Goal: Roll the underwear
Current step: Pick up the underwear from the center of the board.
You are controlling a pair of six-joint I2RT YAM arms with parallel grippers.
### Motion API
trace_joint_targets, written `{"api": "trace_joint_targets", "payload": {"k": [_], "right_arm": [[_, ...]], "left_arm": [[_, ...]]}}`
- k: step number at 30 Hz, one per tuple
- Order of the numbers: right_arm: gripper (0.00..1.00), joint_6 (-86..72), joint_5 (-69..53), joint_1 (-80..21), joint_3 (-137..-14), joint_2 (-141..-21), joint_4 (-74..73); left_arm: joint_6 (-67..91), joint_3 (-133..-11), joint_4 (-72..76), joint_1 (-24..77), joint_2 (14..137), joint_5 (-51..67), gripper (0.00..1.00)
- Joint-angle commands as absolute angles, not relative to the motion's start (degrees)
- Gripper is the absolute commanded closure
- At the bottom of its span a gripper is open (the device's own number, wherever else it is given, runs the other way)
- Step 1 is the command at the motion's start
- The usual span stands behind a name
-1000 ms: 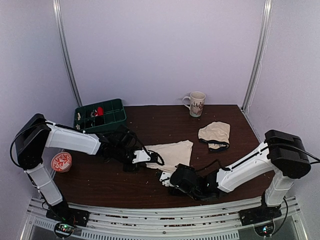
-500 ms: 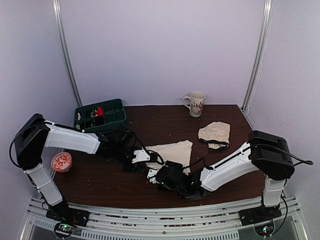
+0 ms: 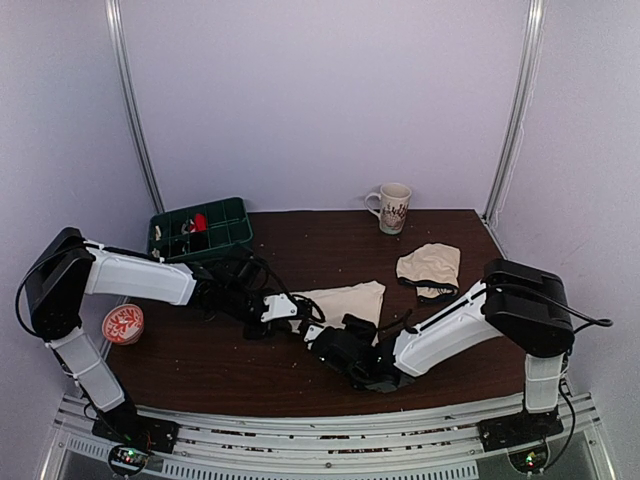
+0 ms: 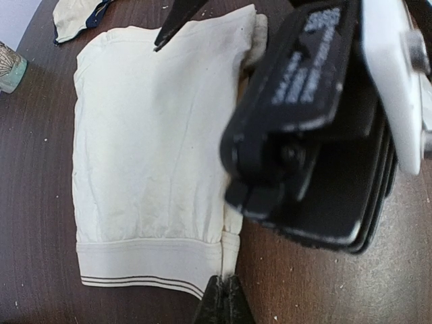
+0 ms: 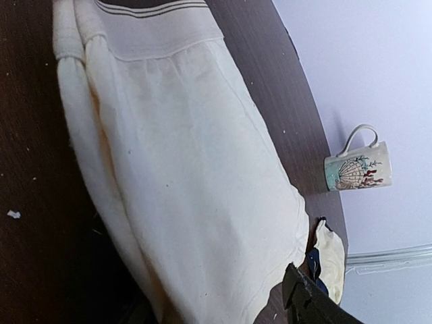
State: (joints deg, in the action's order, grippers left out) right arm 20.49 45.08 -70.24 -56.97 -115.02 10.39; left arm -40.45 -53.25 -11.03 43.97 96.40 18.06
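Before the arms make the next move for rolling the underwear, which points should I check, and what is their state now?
1. Underwear spread flat on the table: ok.
2. Left tool shut at the corner of the waistband: ok; cloth pinched: cannot tell.
3. Right tool jaws open enough: cannot tell.
4. Clearance between the two tools: not ok, they crowd together.
5. Second garment and mug apart from the underwear: ok.
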Motion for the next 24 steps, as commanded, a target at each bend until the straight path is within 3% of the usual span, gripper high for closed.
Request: {"api": "trace_joint_targets", "payload": {"k": [1, 8, 10, 12, 17, 24], "right_arm": [[0.38, 16.72, 46.73, -69.93, -54.36, -116.39, 1.17], [0.48, 13.21, 45.58, -70.05, -52.61, -114.55, -2.71], [0.55, 13.27, 45.32, -70.03, -52.65, -114.54, -2.88], [0.69, 13.14, 44.70, -70.05, -53.29, -114.82, -3.45], [0.79, 12.77, 42.89, -70.07, -53.52, -114.27, -4.46], [0.84, 11.89, 40.54, -70.13, -54.46, -113.82, -5.55]], "left_arm": [[-41.13, -53.54, -10.45, 43.60, 95.98, 19.15, 1.00], [-41.04, -53.12, -9.87, 43.51, 96.24, 18.69, 1.00], [-41.24, -52.93, -9.66, 43.54, 96.53, 18.61, 1.00], [-41.53, -52.53, -9.30, 43.51, 97.12, 18.35, 1.00], [-42.87, -50.08, -6.67, 43.59, 97.30, 17.14, 0.59], [-44.43, -44.55, 1.61, 45.07, 94.73, 11.78, 0.25]]}}
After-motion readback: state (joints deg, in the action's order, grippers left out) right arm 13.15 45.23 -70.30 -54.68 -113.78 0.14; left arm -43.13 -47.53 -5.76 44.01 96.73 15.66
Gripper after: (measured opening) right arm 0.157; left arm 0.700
